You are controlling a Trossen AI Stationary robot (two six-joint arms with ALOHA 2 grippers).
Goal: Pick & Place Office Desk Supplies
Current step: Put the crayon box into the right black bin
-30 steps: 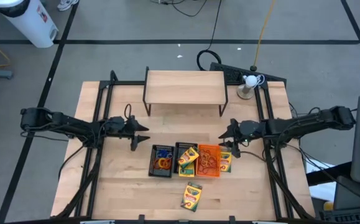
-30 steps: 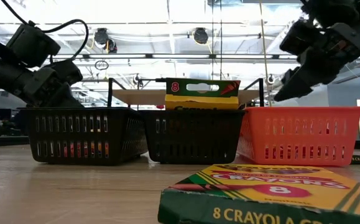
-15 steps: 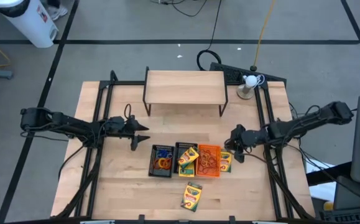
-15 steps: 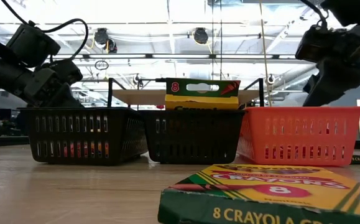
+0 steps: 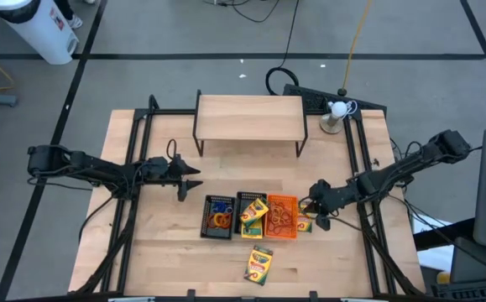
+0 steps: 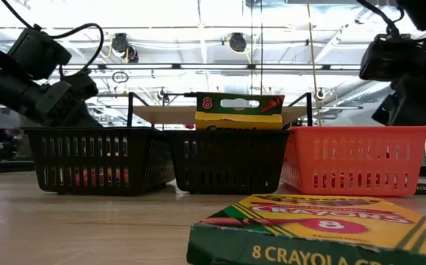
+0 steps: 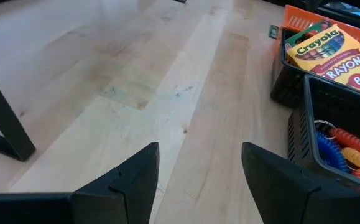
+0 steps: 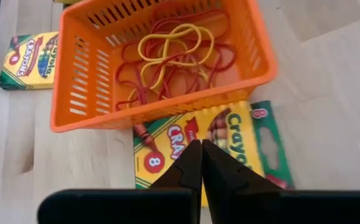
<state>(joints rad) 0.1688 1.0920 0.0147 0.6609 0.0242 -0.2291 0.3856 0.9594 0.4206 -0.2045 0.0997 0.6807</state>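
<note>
High view: the work surface is a light wooden table (image 5: 167, 252) on a grey floor marked with dark tape lines. A wooden shelf (image 5: 249, 117) stands at 12 o'clock of the tray row. Three mesh trays sit side by side: left black tray (image 5: 219, 216), middle black tray (image 5: 252, 215), orange tray (image 5: 282, 216). One crayon box (image 5: 258, 264) lies alone at 6 o'clock of the row; another crayon box (image 5: 305, 219) lies against the orange tray at its 3 o'clock. The right gripper (image 5: 320, 220) is at that box. The left gripper (image 5: 185, 176) waits at 10 o'clock of the trays, well apart.

Low view: ceiling lights and beams fill the background. The trays are rigid slotted plastic; a box stands upright in the middle one.

Left wrist view: the left gripper's fingers (image 7: 127, 183) stand spread over bare wood, holding nothing.

Right wrist view: the right gripper's fingertips (image 8: 201, 163) are pressed together directly over the printed face of the flat cardboard box; whether they touch it cannot be told. Thin red and yellow rubber bands (image 8: 167, 53) lie looped in the orange tray.

Risks:
1. Closed fingers cannot straddle the box; a descent would press or push it rather than grasp it.
2. The box abuts the tray wall, so one finger has no entry gap there.
3. Glossy cardboard may slide on the smooth wood.
</note>
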